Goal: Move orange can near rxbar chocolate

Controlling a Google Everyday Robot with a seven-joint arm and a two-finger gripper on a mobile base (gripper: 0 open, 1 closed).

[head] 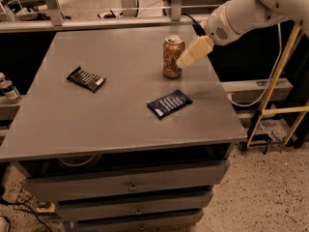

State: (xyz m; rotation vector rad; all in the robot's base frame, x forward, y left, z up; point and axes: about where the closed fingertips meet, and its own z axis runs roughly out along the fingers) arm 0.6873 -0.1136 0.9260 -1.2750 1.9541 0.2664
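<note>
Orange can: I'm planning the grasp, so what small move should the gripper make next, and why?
Probably ease the gripper slightly left, onto the orange can: it hangs close at the can's right side, the can stands upright on the table, and the rxbar chocolate lies well off to the left.

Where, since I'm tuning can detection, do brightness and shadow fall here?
Camera view: dim, warm lighting; the upright orange-tan drink can glints at its silver rim; the cream gripper, at the can's right side, looks bright; the gap under the grey tabletop lies in shadow.
</note>
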